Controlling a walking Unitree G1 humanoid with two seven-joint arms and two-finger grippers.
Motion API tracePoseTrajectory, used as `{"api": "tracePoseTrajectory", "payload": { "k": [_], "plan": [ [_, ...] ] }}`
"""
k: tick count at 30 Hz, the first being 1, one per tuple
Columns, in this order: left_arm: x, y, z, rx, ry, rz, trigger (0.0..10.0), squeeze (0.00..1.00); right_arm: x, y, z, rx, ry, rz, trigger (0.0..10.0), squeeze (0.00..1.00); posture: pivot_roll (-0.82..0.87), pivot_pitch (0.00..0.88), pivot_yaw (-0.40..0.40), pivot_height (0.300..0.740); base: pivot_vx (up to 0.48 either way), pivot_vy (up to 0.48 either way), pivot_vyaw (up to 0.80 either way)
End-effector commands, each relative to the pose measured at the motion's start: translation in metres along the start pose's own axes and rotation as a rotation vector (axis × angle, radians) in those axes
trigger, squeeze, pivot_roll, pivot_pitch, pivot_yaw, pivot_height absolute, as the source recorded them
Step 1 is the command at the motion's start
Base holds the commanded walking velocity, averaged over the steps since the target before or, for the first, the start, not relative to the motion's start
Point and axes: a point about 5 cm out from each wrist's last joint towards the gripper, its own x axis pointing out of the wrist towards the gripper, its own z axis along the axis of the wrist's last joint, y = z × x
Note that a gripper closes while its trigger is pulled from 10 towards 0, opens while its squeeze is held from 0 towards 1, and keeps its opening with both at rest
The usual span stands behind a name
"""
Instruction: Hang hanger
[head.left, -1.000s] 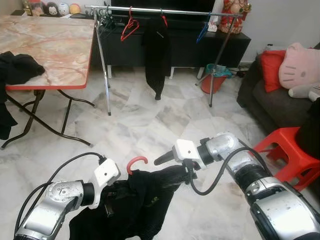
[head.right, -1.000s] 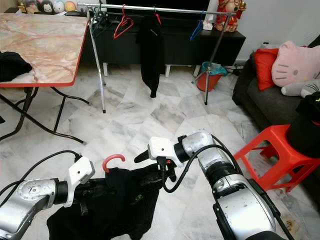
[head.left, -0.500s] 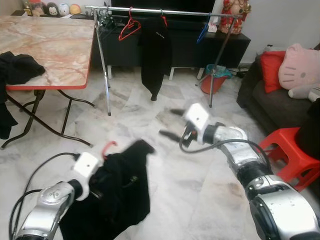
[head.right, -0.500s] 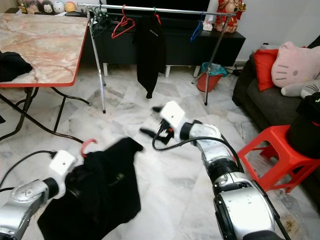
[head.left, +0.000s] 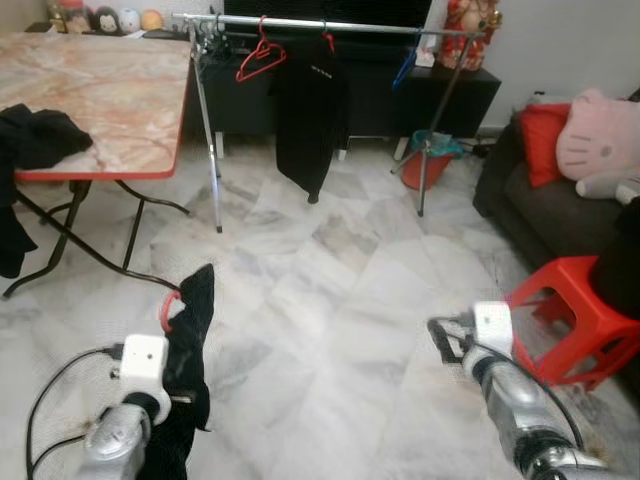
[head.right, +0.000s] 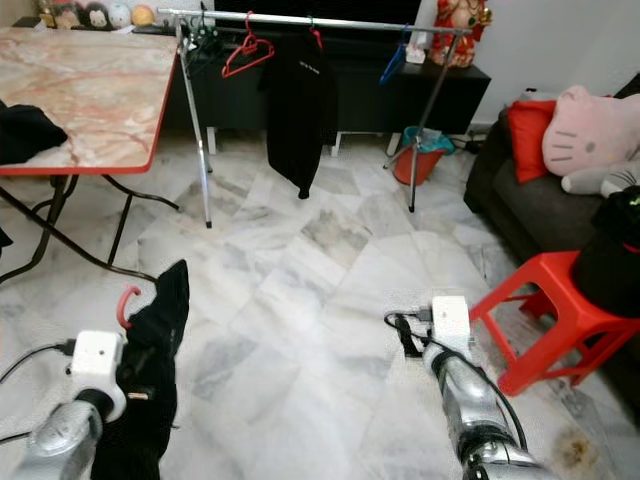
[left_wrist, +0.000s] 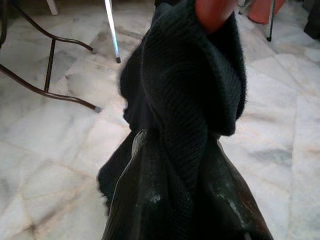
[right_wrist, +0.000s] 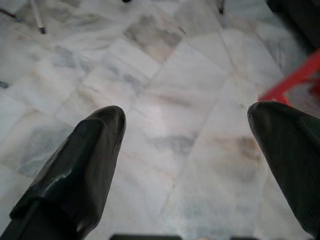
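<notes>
The left claw is clamped on a red hanger draped with a black garment, well short of the clothes rail ahead, so hanging remains; the right claw gapes wide, empty.

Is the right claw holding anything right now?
No. In the right wrist view the right claw has its black fingers spread wide, with bare marble floor between them.
</notes>
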Motion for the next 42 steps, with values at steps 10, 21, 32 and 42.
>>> {"api": "tracePoseTrajectory", "payload": {
  "k": [10,21,32,42],
  "plan": [
    [-0.005,-0.018,-0.004,-0.054,-0.06,0.062,10.0,0.0,-0.026,-0.015,-0.06,0.099,0.182,-0.153,10.0,0.0,0.08,0.0,-0.057,0.74,0.0,0.0,0.0],
    [0.003,-0.01,-0.01,-0.07,-0.051,0.08,10.0,0.0,-0.062,-0.008,-0.119,0.083,0.334,-0.183,10.0,0.0,0.08,0.0,-0.05,0.74,0.0,0.0,0.0],
    [-0.005,0.011,-0.016,-0.006,-0.035,0.13,10.0,0.0,-0.092,0.003,-0.159,0.094,0.467,-0.148,10.0,0.0,0.13,0.0,-0.034,0.74,0.0,0.0,0.0],
    [-0.003,0.01,-0.001,0.014,-0.094,0.11,10.0,0.0,-0.089,0.003,-0.156,0.128,0.472,-0.178,10.0,0.0,0.15,0.0,-0.039,0.74,0.295,0.0,0.0]
  ]
}}
